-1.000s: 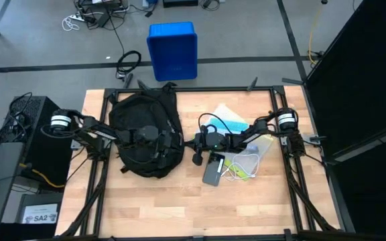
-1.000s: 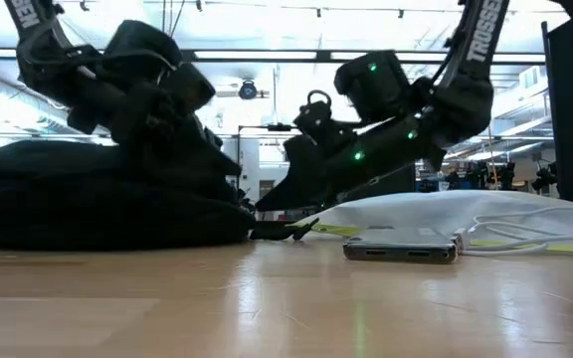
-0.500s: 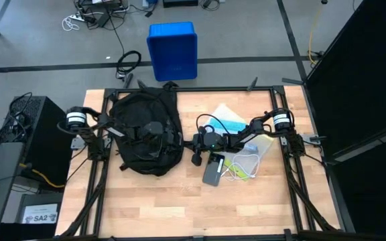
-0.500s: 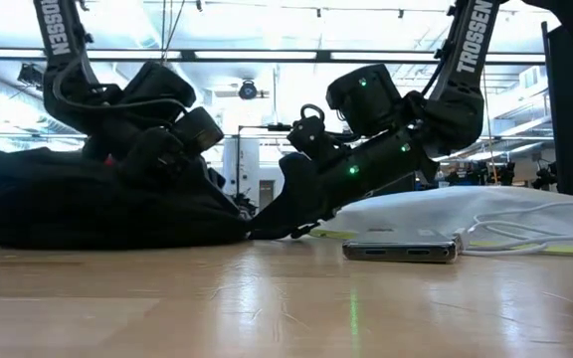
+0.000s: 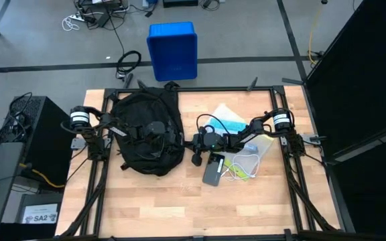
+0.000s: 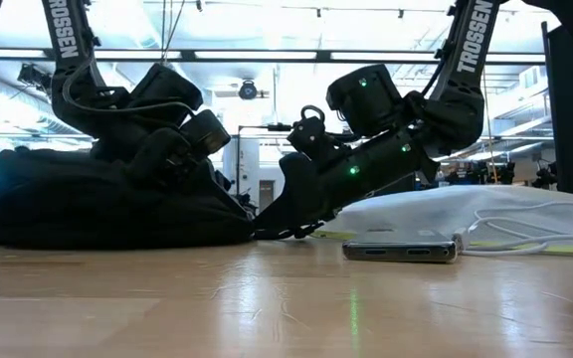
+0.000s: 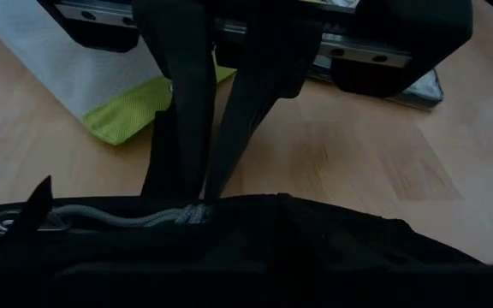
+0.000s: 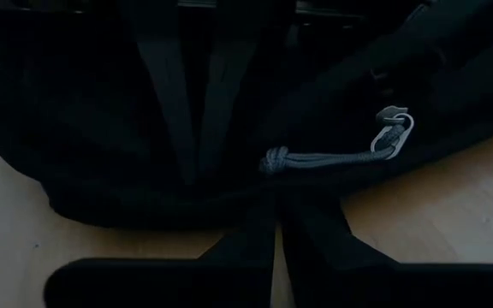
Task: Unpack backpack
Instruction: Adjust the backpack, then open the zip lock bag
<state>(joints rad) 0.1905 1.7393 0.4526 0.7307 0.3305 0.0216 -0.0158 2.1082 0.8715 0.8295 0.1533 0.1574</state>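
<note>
Backpack (image 5: 146, 130): black fabric, lying flat on the wooden table (image 5: 166, 207), directly beneath the left claw and just beside the tips of the right claw.

Left claw (image 5: 169, 139): resting on the backpack's upper surface near the edge that faces the right arm. The left wrist view shows the right claw's two dark fingers drawn close together at the bag's edge, with a grey zipper cord (image 7: 118, 214) at their tips; whether they pinch it cannot be told.

Right claw (image 5: 191, 142): low over the table, tips at the backpack's side. In the right wrist view its fingers (image 8: 165, 94) stand nearly together against the black fabric; a knotted grey pull cord with a metal clip (image 8: 341, 154) lies just beside them, and no grip on it can be seen.

Behind the right claw, under its arm: a flat grey device (image 5: 213, 169), a white cable (image 5: 243, 164), a yellow-green sheet (image 5: 250, 171), white paper (image 5: 225, 117).

Beyond the table, on the floor: a blue bin (image 5: 172, 50).
</note>
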